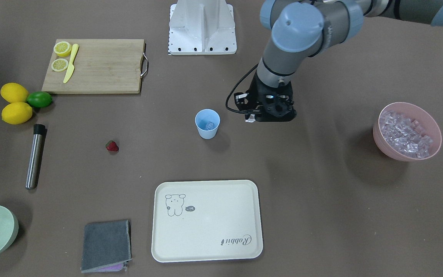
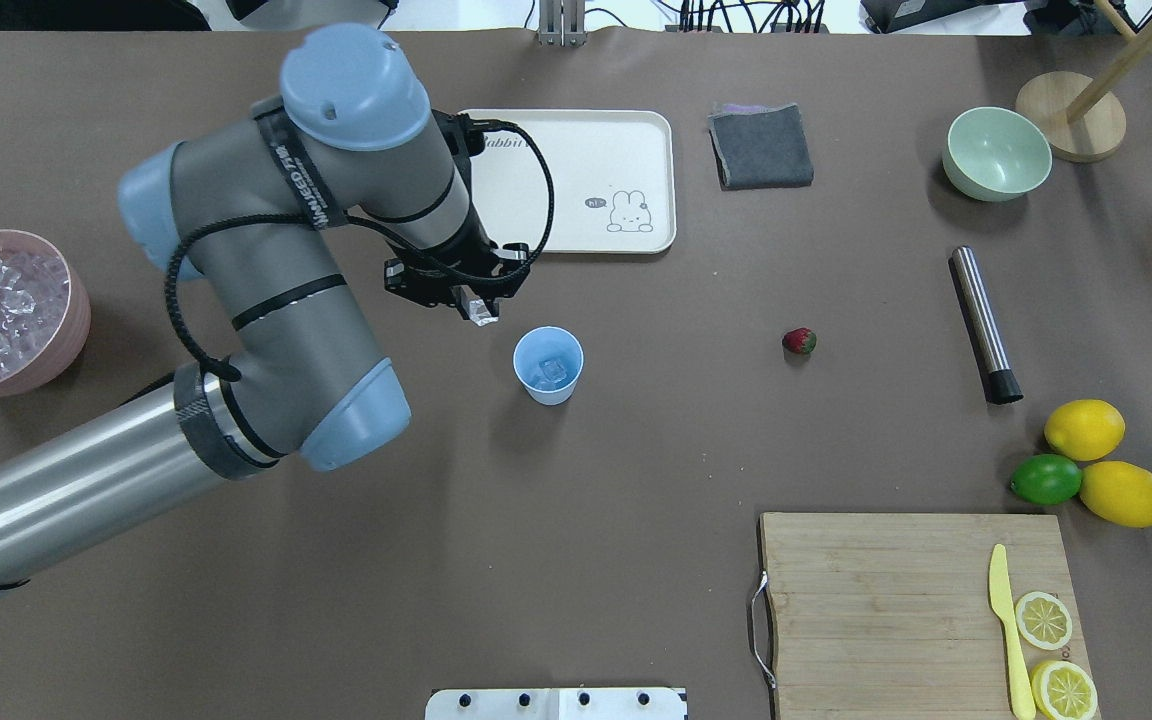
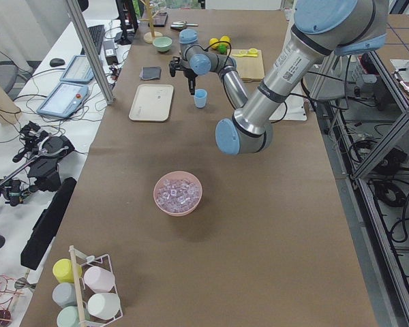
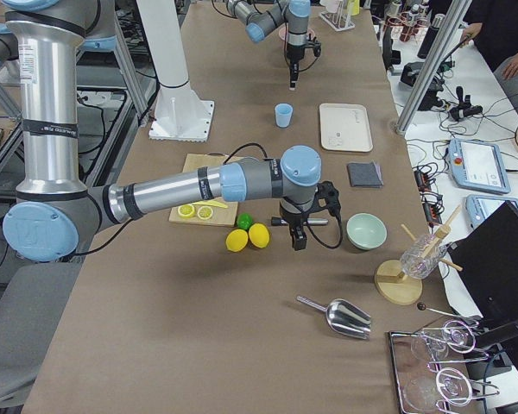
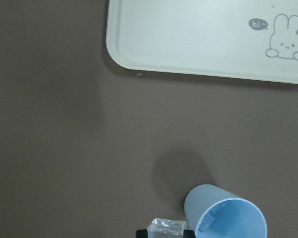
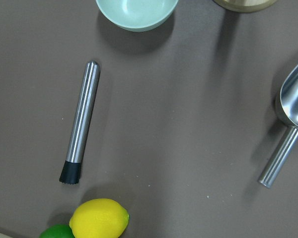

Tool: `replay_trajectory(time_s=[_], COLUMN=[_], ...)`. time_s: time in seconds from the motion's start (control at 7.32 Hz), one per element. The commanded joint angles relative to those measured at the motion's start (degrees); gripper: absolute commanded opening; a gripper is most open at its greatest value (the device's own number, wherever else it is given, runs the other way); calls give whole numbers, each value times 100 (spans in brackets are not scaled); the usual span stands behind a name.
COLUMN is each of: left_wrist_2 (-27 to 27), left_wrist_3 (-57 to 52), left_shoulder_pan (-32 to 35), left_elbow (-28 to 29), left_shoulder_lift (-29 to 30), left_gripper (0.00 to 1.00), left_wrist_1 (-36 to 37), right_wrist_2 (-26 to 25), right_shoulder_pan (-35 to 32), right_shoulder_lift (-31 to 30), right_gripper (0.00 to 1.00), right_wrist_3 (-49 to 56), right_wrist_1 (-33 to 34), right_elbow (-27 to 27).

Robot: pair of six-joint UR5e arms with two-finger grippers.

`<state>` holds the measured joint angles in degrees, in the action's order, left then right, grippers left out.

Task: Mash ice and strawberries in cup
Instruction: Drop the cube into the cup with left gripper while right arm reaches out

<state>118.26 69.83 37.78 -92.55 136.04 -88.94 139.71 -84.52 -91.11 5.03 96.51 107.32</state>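
Left gripper [image 2: 479, 312]: pinching one ice cube [image 5: 166, 229]
Cup [image 2: 548, 365]: just beside that gripper, ice [image 2: 553, 372] inside
Right gripper [image 4: 298, 241]: cannot tell if wide or narrow

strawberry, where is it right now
In the overhead view the strawberry lies on the table right of centre, between the blue cup and the steel rod, nearer the rod.

Brown tabletop [image 2: 636, 450]. Centre: blue cup [image 2: 548, 396]; strawberry [image 2: 799, 341], steel muddler [image 2: 984, 325] toward right end. Operators' edge: tray [image 2: 586, 170], grey cloth [image 2: 761, 146], green bowl [image 2: 997, 153]. Robot-side edge: cutting board [image 2: 886, 600]. Left end: pink bowl [image 2: 79, 315].
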Motion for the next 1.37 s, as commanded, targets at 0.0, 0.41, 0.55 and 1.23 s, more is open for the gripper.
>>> replay_trajectory(time_s=[0.0, 0.41, 0.55, 1.23], left_wrist_2=[-118, -267, -268, -224], left_wrist_3=[293, 347, 312, -302], left_shoulder_pan=[-253, -394, -394, 123], left_elbow=[456, 484, 493, -779], left_shoulder_lift=[273, 336, 310, -952], left_gripper=[0, 46, 97, 98], left_wrist_1=[-352, -361, -352, -273], right_wrist_2=[100, 92, 83, -855], right_shoulder_pan=[320, 864, 1154, 3016], right_shoulder_lift=[190, 287, 470, 1752], right_gripper=[100, 100, 100, 98], right_wrist_3=[-263, -1158, -1814, -4146], right_wrist_1=[-18, -639, -868, -1028], right_elbow=[78, 175, 167, -157])
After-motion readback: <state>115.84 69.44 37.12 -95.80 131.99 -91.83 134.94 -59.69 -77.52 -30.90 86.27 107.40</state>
